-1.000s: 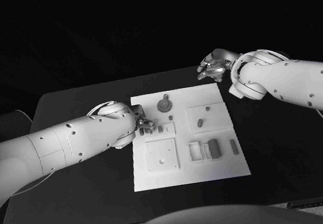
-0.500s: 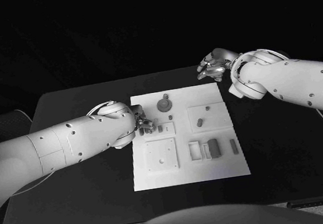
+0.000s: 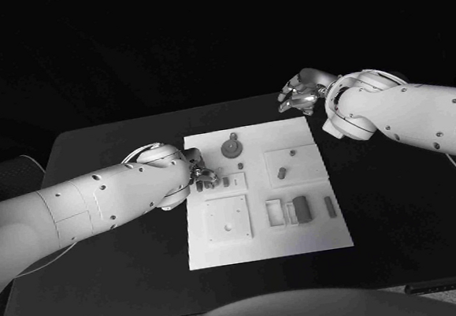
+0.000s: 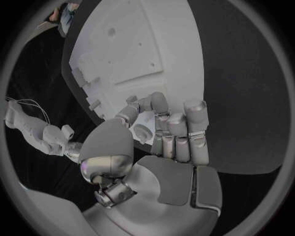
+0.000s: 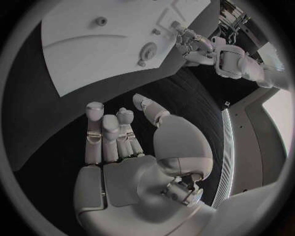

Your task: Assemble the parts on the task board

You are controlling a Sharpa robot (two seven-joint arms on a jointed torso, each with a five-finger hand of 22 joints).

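Observation:
The white task board [image 3: 321, 232] lies in the middle of the black table. On it are a round grey part [image 3: 232, 149], a small part [image 3: 283, 172], upright grey parts [image 3: 302, 209] and a square plate [image 3: 228, 220]. My left hand [image 3: 202, 176] sits at the board's left edge. Its fingers [image 4: 175, 128] are curled, with one bent across toward the thumb, and I cannot tell whether anything is pinched there. Past the board's far right corner, my right hand [image 3: 302, 93] hovers over bare table with its palm [image 5: 120, 147] empty and its fingers loosely apart.
The black table [image 3: 116, 253] extends well beyond the board on both sides. From the right wrist, the board [image 5: 92, 54] lies ahead with my left hand [image 5: 191, 42] at its edge. The left forearm [image 3: 86, 206] lies low over the table's left side.

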